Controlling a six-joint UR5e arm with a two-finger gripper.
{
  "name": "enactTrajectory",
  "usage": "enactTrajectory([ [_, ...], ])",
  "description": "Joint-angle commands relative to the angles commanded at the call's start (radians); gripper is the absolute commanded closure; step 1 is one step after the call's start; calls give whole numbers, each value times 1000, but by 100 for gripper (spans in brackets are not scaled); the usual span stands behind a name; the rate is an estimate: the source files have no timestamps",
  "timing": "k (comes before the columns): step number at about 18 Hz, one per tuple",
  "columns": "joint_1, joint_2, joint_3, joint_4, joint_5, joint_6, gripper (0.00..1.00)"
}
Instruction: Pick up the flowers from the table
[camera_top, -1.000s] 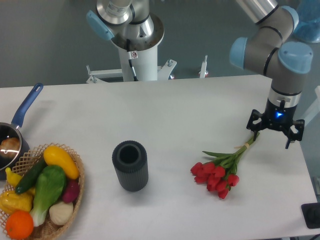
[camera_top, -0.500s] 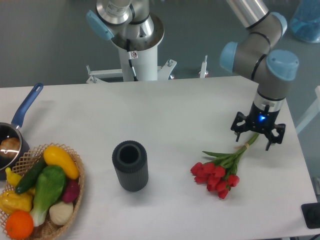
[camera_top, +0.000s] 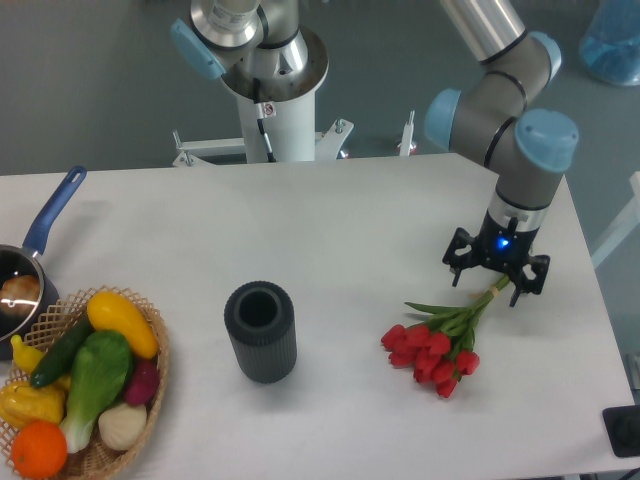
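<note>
At 9 o'clock on the table (camera_top: 330, 220) a blue-handled pan (camera_top: 30, 270) and a wicker basket (camera_top: 150, 390) of vegetables are seen, untouched. Just left of centre a dark cylinder (camera_top: 261, 331) stands upright, also unmoved.

At about 4 o'clock the flowers (camera_top: 440, 340) lie flat on the table, red heads toward 7 o'clock, stems running up toward 1 o'clock; no shift is seen across the frames.

What has changed: the gripper (camera_top: 497, 277) has been carried from the far right edge leftward, and is now placed right over the stem ends, near the pale band. The jaws are seen spread apart, pointing down, with nothing held. Contact with the stems cannot be confirmed from this view.

Judged meaning: the approach is nearly done and the grasp is not yet made. A final descent and closing on the stems is likely needed. Thin stems could be missed or slip if the jaws are set slightly off.
</note>
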Motion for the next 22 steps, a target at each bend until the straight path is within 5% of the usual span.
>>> enactTrajectory([
  [11, -31, -31, 18, 18, 0, 2, 1],
  [13, -37, -37, 34, 20, -3, 2, 29],
  [15, -40, -51, 43, 20, -3, 20, 43],
  [17, -45, -58, 41, 20, -5, 60, 72],
  [21, -43, -55, 41, 18, -5, 66, 79],
  [22, -43, -55, 38, 18, -3, 66, 89],
])
